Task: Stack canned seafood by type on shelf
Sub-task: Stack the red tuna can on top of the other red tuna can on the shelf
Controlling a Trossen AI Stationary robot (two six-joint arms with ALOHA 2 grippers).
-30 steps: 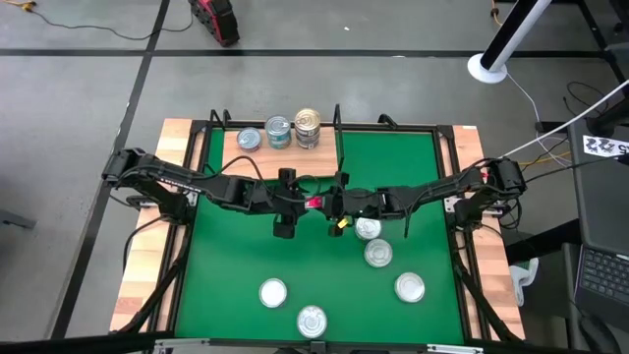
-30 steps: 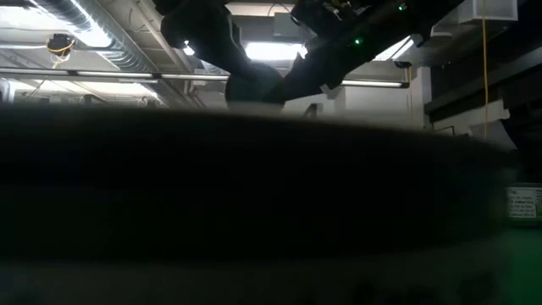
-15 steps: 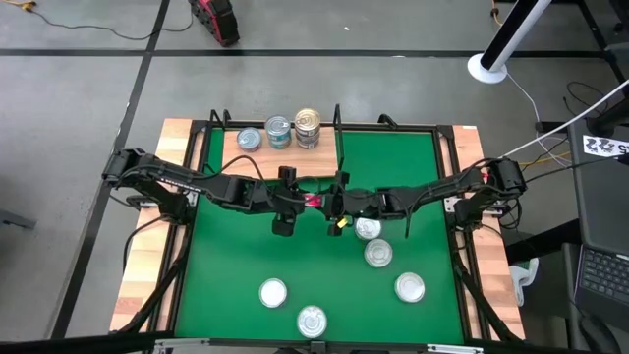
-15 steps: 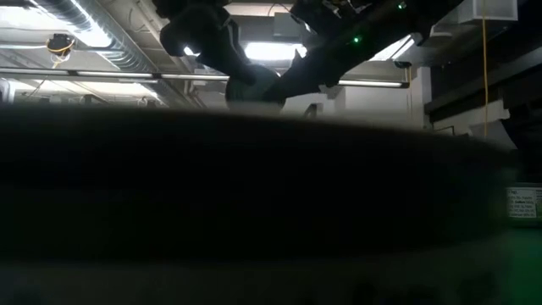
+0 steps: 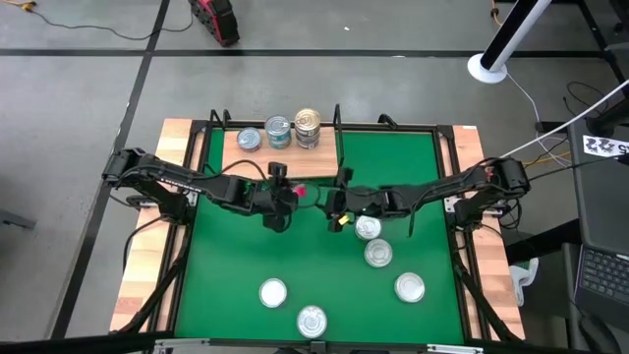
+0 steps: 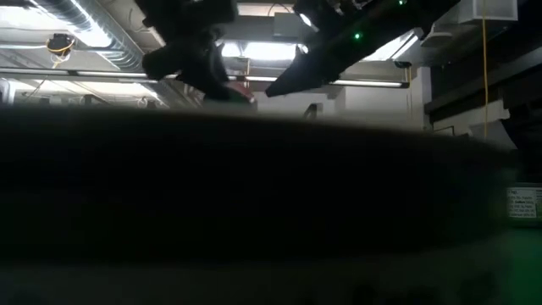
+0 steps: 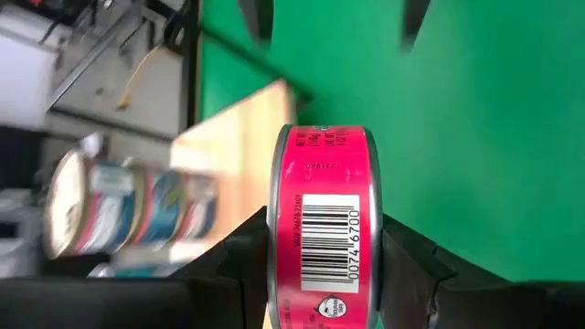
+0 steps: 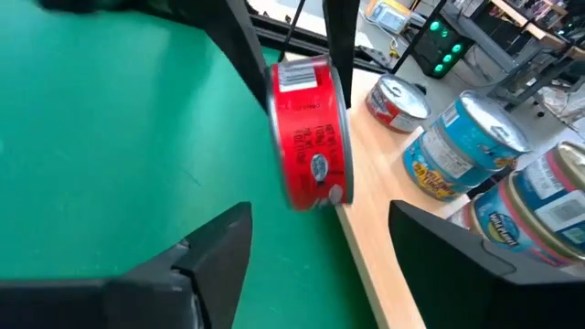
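Left gripper [image 5: 280, 190]: clamped on a red tin [image 7: 324, 228], held on edge above the green mat [image 5: 393, 157], just short of the shelf [image 5: 280, 155]; both fingers [image 7: 239, 270] press its flat faces, barcode label facing the wrist camera.
Red tin, high view: only a small pink sliver [image 5: 298, 190] shows past the fingers, rest hidden by the gripper.
Right gripper [image 5: 336, 202]: jaws spread wide, holding nothing, near mat centre; the red tin [image 8: 309, 132] hangs beyond its fingers [image 8: 219, 242], apart from them.
Shelf stock: three stacks in a row, a low tin [image 5: 249, 139], a blue-teal stack [image 5: 278, 132], a taller one [image 5: 308, 128]; count per stack hard to tell from above, maybe two to three.
Loose tins on mat: five, lids up [image 5: 368, 228] [image 5: 377, 254] [image 5: 410, 287] [image 5: 272, 292] [image 5: 312, 321]; side labels not visible, so type unknown.
Low view: lower two thirds or so blocked by a dark blur; arm silhouettes, a red speck [image 6: 240, 87], the ceiling and a label at the right edge show.
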